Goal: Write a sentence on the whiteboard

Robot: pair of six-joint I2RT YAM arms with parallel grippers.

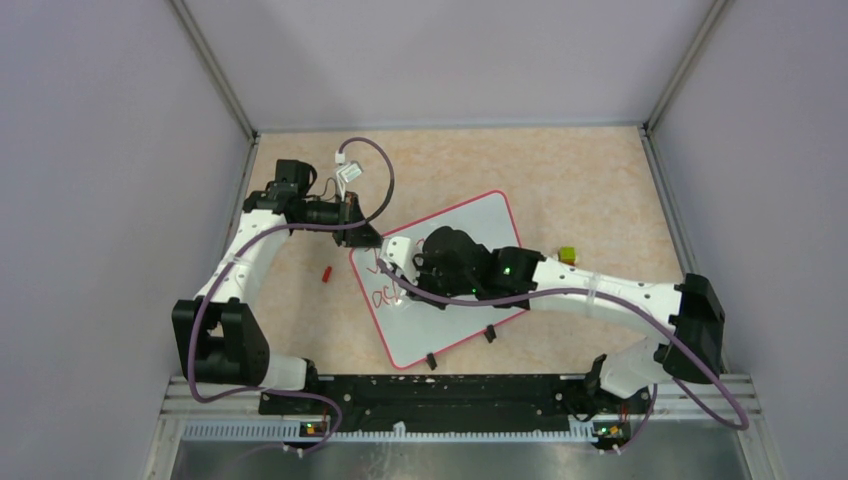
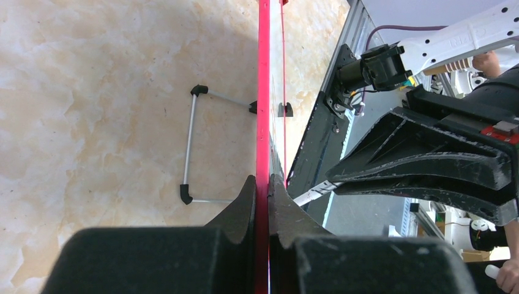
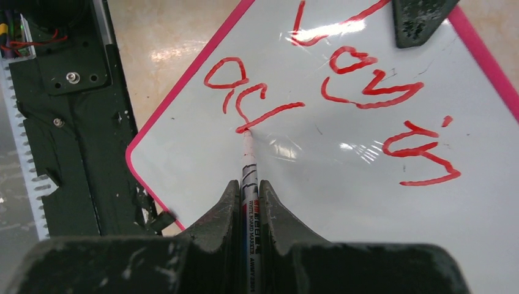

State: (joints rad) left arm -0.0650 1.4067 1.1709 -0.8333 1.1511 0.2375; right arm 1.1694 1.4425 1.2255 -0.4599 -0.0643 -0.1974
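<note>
Hold: left claw [image 2: 262, 184] clenched on whiteboard [image 1: 440, 335] frame, mid-picture | right claw [image 3: 248, 190] grasping marker [image 3: 248, 160], tip on sentence [image 3: 367, 90], upper left of centre | risk: smeared strokes from board slipping under tip pressure

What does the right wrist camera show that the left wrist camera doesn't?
Only the right wrist view shows the red sentence, with the tip of the marker on it, held in the right gripper. Only the left wrist view shows the left gripper clamped on the whiteboard seen edge-on, plus a wire leg. Both show the whiteboard's pink frame.
</note>
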